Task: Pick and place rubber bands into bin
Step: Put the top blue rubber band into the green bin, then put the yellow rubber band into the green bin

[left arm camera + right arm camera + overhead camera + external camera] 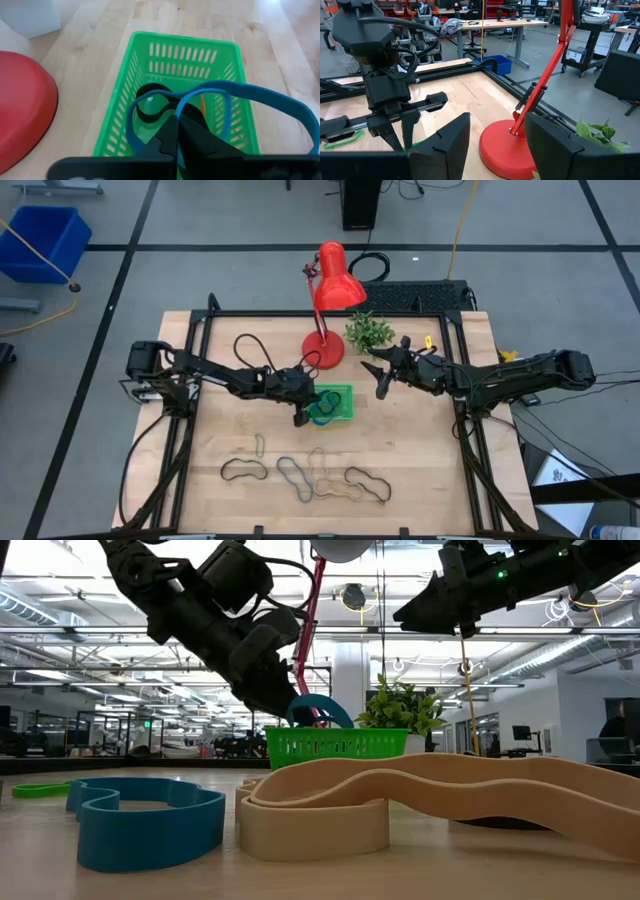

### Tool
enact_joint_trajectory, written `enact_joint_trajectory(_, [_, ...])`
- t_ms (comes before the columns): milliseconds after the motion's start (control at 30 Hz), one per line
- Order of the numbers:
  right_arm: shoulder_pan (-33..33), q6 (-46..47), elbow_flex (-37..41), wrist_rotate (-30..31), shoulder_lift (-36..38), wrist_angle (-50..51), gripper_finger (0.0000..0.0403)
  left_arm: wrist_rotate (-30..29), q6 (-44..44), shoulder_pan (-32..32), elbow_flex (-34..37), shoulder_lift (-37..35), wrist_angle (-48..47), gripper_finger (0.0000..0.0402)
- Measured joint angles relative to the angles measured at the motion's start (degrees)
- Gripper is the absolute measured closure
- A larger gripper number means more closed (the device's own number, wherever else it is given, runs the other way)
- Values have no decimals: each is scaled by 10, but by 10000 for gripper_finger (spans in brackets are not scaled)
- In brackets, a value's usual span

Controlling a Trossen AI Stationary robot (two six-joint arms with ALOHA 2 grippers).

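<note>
A blue rubber band (235, 92), a thin floppy loop, is draped over the green bin (150, 45) at mid-surface. It is pinched by the closed left claw (177, 135). The right claw (497, 145) is held wide open and empty to the bin's right.

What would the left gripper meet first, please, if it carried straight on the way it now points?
Most likely the floor of the green bin. The left gripper, shut on a blue rubber band, points down into it, where a black rubber band already lies; depth is unclear.
</note>
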State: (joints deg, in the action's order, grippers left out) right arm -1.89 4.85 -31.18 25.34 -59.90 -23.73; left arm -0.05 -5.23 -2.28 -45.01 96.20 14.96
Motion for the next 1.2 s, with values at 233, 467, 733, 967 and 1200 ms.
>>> enact_joint_trajectory(233, [0,0,0,0,0,0,222,0,2,2,0,0,1,330])
enact_joint_trajectory(467, [0,0,0,0,0,0,222,0,5,2,0,-6,-3,264])
enact_joint_trajectory(733, [0,0,0,-1,0,0,222,1,5,2,-1,-98,-15,201])
enact_joint_trajectory(967, [0,0,0,-1,0,1,222,56,2,2,-1,-208,-60,178])
enact_joint_trajectory(1200, [0,0,0,-1,0,4,222,91,14,24,-1,-270,-118,177])
